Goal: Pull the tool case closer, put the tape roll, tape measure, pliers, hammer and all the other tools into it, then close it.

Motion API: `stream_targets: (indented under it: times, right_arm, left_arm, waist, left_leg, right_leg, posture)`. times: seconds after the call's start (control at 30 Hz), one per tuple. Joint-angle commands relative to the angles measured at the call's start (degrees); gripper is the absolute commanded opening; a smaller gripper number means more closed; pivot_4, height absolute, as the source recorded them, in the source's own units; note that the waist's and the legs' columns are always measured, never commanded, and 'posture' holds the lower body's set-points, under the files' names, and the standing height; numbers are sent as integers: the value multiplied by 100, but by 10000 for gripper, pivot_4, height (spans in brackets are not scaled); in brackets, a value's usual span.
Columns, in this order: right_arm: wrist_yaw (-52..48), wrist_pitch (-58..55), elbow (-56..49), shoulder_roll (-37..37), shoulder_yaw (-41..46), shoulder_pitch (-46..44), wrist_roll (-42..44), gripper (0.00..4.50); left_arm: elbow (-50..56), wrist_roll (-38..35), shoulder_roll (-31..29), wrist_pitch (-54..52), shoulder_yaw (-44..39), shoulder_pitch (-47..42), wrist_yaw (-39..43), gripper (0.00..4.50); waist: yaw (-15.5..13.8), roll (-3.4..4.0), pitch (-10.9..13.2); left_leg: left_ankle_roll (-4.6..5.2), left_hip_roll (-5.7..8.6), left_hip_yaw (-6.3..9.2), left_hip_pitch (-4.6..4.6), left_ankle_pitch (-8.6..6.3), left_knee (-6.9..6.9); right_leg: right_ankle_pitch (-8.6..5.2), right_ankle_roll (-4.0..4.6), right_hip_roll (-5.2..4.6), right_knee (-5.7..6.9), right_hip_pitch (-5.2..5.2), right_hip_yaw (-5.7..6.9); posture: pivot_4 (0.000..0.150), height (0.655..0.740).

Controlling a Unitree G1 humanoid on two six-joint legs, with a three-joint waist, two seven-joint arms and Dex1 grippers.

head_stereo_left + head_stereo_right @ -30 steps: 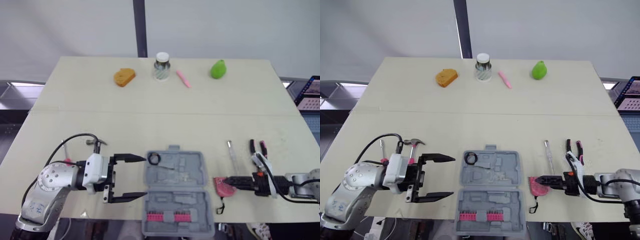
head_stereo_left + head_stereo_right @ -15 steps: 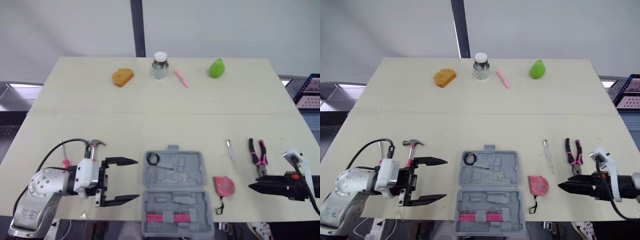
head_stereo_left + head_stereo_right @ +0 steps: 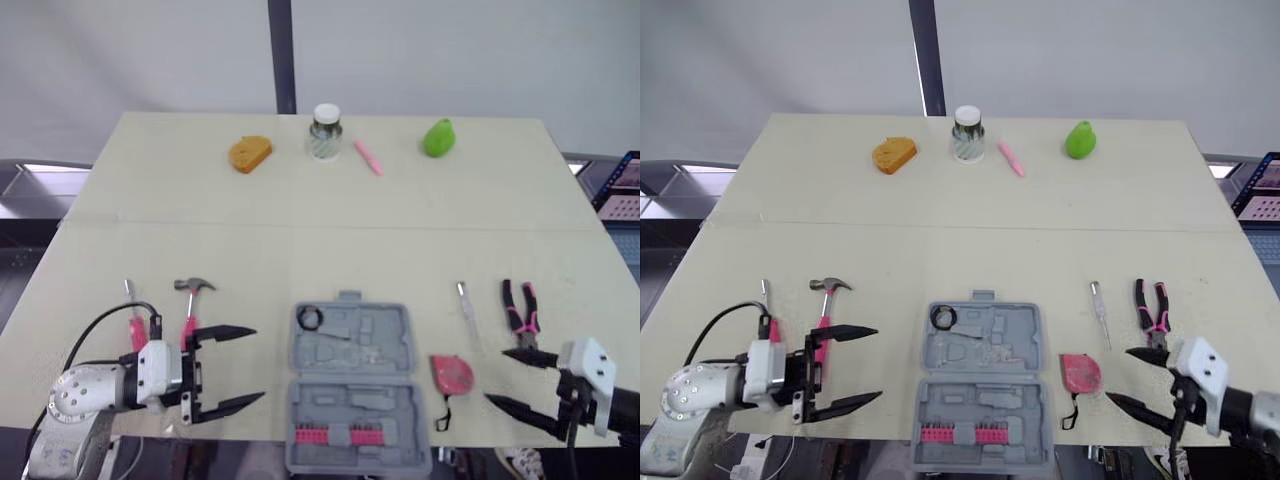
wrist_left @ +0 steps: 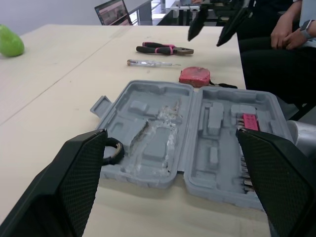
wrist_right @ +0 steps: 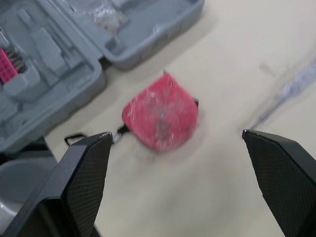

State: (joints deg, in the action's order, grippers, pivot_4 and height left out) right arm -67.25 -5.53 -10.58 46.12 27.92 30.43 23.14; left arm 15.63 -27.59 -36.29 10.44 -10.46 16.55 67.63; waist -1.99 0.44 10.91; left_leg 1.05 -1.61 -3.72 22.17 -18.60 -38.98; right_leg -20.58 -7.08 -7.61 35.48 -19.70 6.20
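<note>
The left wrist view is catching a seated person (image 4: 289, 37) beside the worktop (image 3: 300, 240), while the head views are taking in one hammer (image 3: 189, 308) and a pink screwdriver (image 3: 133, 320) left of the open tool case (image 3: 349, 385). One tape roll (image 3: 309, 318) is sitting in the case; one tape measure (image 3: 451, 373), one clear screwdriver (image 3: 466, 305) and one pliers (image 3: 519, 309) are lying to its right. Both arms are reaching inward at the near edge, the left end effector (image 3: 258, 363) and right end effector (image 3: 495, 375) each gaping wide, holding nothing.
</note>
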Motion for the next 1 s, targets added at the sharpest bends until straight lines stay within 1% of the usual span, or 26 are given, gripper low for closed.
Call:
stream_targets:
  times: [0.03,0.13,0.27,0.37,0.5,0.6,0.77,1.0]
  right_arm:
    - [-68,235,-34,-50,281,97,115,44723]
    - [-168,446,40,1,216,113,33,44723]
    - [-283,692,273,168,-43,-171,-162,44723]
    - [-476,1026,668,384,-451,-689,-408,44723]
    - [-684,1154,1203,652,-1147,-1576,-691,44723]
    - [-854,1227,1531,780,-1597,-2063,-880,44723]
    - [-1081,1348,1898,851,-2184,-2667,-1068,44723]
    - [-1231,1380,2116,777,-2715,-3198,-1159,44723]
  left_arm:
    - [63,11,10,195,-83,103,-31,45000]
    - [79,-7,0,197,-13,53,-38,45000]
    - [133,-46,-53,141,98,-126,17,45000]
    - [192,-43,-102,111,188,-263,75,45000]
    - [259,-38,-167,101,271,-409,142,45000]
    - [291,-21,-196,128,283,-398,169,45000]
    - [390,-14,-185,146,332,-295,158,45000]
    - [324,75,-140,295,412,-252,115,45000]
  waist:
    - [35,-1,0]
    - [66,5,-3]
    - [66,5,-4]
    - [72,5,-3]
    - [74,6,-3]
    - [77,6,-3]
    - [61,6,-3]
    - [73,6,-3]
  left_leg:
    - [0,-2,1,-5,0,0]
    - [-6,-15,2,-10,-9,1]
    - [-12,-20,1,-10,-17,1]
    - [-9,-16,-2,-11,-15,-2]
    - [-6,-13,-4,-13,-12,-6]
    - [-5,-12,-4,-12,-6,-8]
    - [-2,-7,-2,-11,-3,-12]
    - [-1,-8,-2,-11,-1,-13]
  right_leg:
    - [0,0,-2,2,4,-2]
    - [3,8,-16,3,5,-12]
    - [-3,19,-10,3,1,-12]
    - [-3,18,-5,5,2,-6]
    - [-2,17,-1,13,1,-5]
    - [-2,17,1,14,1,-3]
    - [-2,16,2,14,3,4]
    - [-1,14,2,16,2,4]
  posture:
    - [1500,6950]
    - [1500,6950]
    - [1500,6950]
    - [1500,6950]
    - [1500,6950]
    - [1500,6950]
    - [1500,6950]
    - [1500,6950]
